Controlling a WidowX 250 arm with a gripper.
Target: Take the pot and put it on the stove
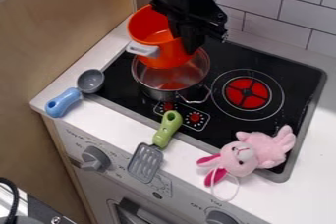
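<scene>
My gripper (189,41) hangs over the left part of the stove, shut on the right side of an orange pot (146,26). This pot is tilted, its opening turned toward the upper left, and a grey-white handle (143,49) sticks out at its front. Right below it is a silver metal pot (160,78) on the left side of the black stove top (226,58). The orange pot overlaps the silver pot's rim; whether they touch I cannot tell. The right burner (247,93) is red.
A grey ladle with a blue handle (64,102) lies on the left counter edge. In front are a spatula with a green handle (168,128) and a pink plush rabbit (253,154), partly over the stove's front edge. A tiled wall (282,7) stands behind.
</scene>
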